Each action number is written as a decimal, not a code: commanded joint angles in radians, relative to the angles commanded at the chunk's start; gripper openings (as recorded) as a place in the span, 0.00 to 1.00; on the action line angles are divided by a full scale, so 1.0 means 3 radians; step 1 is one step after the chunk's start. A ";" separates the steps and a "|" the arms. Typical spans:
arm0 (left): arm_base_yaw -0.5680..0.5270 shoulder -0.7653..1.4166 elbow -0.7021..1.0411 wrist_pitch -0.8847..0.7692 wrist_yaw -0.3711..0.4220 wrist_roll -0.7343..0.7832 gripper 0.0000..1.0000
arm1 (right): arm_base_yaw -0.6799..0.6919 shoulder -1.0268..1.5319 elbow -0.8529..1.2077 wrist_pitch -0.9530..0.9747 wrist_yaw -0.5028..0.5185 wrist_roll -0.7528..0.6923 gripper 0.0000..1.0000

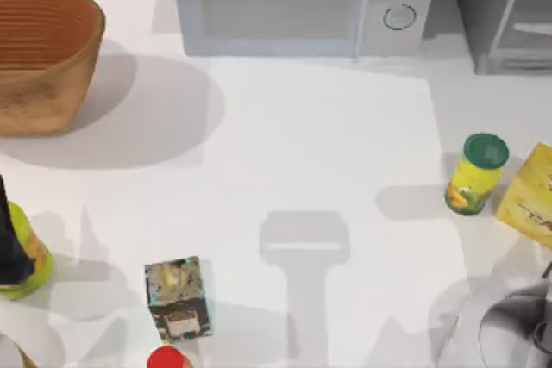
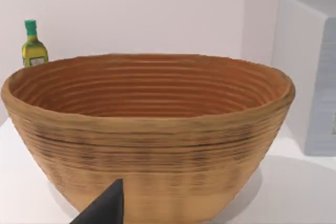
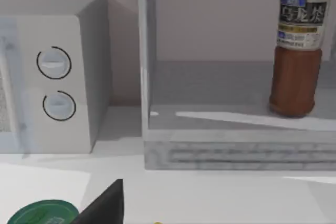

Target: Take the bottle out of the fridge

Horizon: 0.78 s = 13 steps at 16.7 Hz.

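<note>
Right arm (image 1: 509, 325) sits at the near right corner of the surface (image 1: 328, 152); left arm (image 1: 10, 239) at the near left edge; I cannot tell either gripper's state. Just beyond the right arm stands the green-lidded can (image 1: 474, 174). Farther back, beside the microwave (image 3: 52, 72), the fridge (image 3: 236, 145) stands with the bottle (image 3: 298, 45) upright on its floor, untouched. Judgement: task at start; approach, grasp and withdrawal all remain.

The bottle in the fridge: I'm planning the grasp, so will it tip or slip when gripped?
The bottle stands tall and narrow on the fridge shelf, so a high push would probably tip it. It looks full, so likely heavy. Its round, smooth body may slip.
</note>
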 joint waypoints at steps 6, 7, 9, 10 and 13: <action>0.0000 0.0000 0.0000 0.0000 0.0000 0.0000 1.00 | -0.0125 0.0337 0.0066 0.0348 -0.0132 -0.0010 1.00; 0.0000 0.0000 0.0000 0.0000 0.0000 0.0000 1.00 | -0.0184 0.0508 0.0094 0.0522 -0.0191 -0.0013 1.00; 0.0000 0.0000 0.0000 0.0000 0.0000 0.0000 1.00 | -0.0326 0.0954 0.0155 0.0967 -0.0331 -0.0019 1.00; 0.0000 0.0000 0.0000 0.0000 0.0000 0.0000 1.00 | -0.0407 0.1225 0.0184 0.1223 -0.0411 -0.0020 1.00; 0.0000 0.0000 0.0000 0.0000 0.0000 0.0000 1.00 | -0.0678 0.2180 0.0262 0.2065 -0.0672 -0.0014 1.00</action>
